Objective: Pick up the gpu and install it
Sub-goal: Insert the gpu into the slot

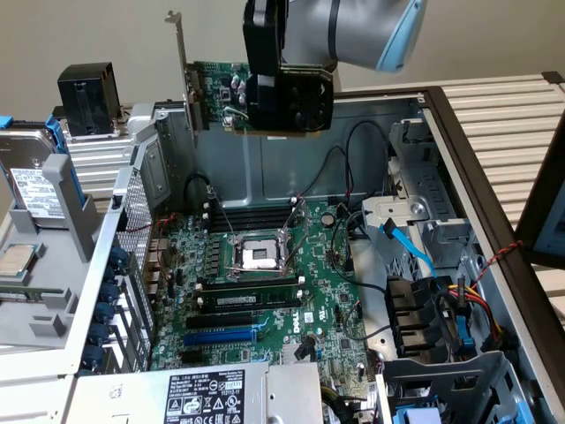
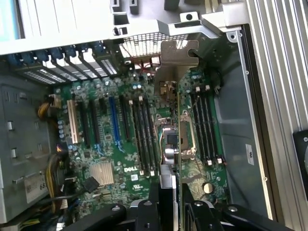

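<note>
Inside the open computer case point(image 1: 177, 150), a large green motherboard point(image 1: 256, 291) lies well below the fingers. The gripper point(image 2: 169, 191) clamps the gpu point(image 1: 214, 88) by its edges above the case, the card's silver bracket point(image 1: 179, 62) jutting beyond the fingertips.

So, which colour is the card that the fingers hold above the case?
The card is green, with a silver bracket; the exterior view shows it best.

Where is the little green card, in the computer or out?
Out. The gripper holds the gpu in the air above the motherboard, in no slot.
</note>
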Robot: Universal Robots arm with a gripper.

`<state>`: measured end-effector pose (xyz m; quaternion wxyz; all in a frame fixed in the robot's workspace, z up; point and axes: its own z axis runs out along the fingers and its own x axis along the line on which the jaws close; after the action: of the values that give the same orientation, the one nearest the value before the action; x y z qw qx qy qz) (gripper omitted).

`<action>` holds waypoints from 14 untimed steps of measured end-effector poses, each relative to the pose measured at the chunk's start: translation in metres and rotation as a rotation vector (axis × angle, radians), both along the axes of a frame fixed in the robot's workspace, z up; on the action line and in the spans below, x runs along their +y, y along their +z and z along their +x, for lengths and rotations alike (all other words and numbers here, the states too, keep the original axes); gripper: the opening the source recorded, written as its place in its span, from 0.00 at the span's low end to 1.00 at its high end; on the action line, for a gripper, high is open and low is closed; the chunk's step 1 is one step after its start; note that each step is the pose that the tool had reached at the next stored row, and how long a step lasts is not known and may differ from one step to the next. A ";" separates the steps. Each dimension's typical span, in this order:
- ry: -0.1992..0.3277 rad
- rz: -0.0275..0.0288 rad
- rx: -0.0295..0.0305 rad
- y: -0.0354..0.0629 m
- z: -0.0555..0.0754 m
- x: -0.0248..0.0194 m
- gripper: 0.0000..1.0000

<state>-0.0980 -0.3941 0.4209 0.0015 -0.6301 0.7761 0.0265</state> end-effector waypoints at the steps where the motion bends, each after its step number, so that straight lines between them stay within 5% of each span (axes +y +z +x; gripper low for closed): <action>1: 0.000 0.0022 -0.0005 -0.0010 -0.001 -0.0027 0.28; 7: 0.009 0.0087 -0.0006 -0.0044 -0.006 -0.0195 0.28; 14: 0.072 0.0092 -0.0003 -0.0106 -0.007 -0.0228 0.28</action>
<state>-0.1047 -0.4169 0.4103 0.0036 -0.6576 0.7528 0.0300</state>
